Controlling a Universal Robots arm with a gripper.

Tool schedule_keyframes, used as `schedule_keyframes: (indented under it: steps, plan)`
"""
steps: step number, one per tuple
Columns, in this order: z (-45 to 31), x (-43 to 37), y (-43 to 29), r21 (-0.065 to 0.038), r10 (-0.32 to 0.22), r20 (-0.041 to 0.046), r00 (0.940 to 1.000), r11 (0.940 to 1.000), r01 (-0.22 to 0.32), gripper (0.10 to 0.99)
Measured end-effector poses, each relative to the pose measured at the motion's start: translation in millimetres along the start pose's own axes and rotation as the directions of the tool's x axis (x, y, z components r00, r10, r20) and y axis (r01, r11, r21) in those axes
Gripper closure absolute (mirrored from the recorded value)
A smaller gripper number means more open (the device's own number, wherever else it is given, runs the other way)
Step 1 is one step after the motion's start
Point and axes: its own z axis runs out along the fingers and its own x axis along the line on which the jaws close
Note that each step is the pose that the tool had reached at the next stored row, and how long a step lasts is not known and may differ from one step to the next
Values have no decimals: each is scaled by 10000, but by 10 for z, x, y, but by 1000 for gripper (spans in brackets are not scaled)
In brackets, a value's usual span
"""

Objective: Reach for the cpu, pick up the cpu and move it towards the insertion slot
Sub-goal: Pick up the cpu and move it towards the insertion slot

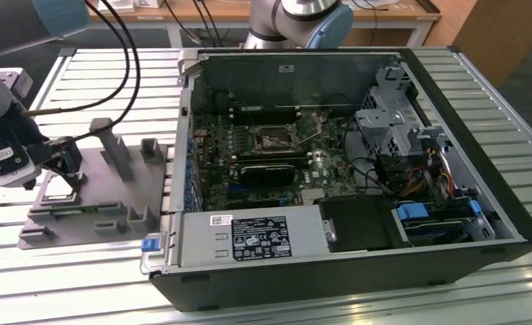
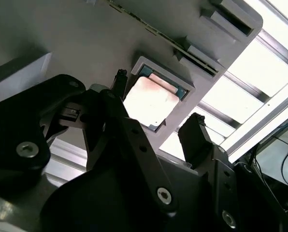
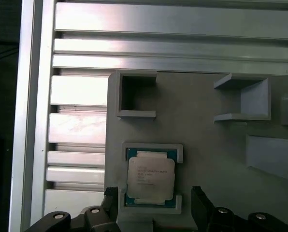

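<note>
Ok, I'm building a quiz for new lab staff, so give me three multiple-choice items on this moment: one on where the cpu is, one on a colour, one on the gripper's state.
1. Where is the cpu relative to the tray?
A) atop an upright post
B) flat in a recess
C) held in the air above it

2. What colour is the tray?
A) red
B) yellow
C) grey

3. How is the gripper?
A) open, a finger on either side of the cpu
B) shut on the cpu
C) shut on a tray post

Answers:
1 B: the chip lies flat inside a walled recess.
2 C: the plastic shows grey in both wrist views.
3 A: the fingers stand apart with the chip between them.
</note>
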Motion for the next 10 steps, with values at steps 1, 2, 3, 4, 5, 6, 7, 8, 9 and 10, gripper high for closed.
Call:
schedule_keyframes:
  steps: [1,2,3,4,5,6,7,8,9,10]
  plan:
    - [14,1,6,7,22,0,10000,10000,-22,380]
    - [28,1,14,16,56,2,10000,10000,-56,380]
    - [43,0,21,22,99,5,10000,9999,-99,380]
    - [55,1,24,24,119,6,9999,9999,-119,380]
    - [67,1,25,24,122,6,9999,9999,-122,380]
    - [81,2,28,25,127,6,9999,9999,-127,380]
    - [94,2,30,25,132,6,9999,9999,-132,380]
    - [106,1,31,25,136,6,9999,9999,-136,380]
    - [116,1,34,26,141,6,9999,9999,-141,380]
    - [127,2,36,26,146,5,9999,9999,-146,380]
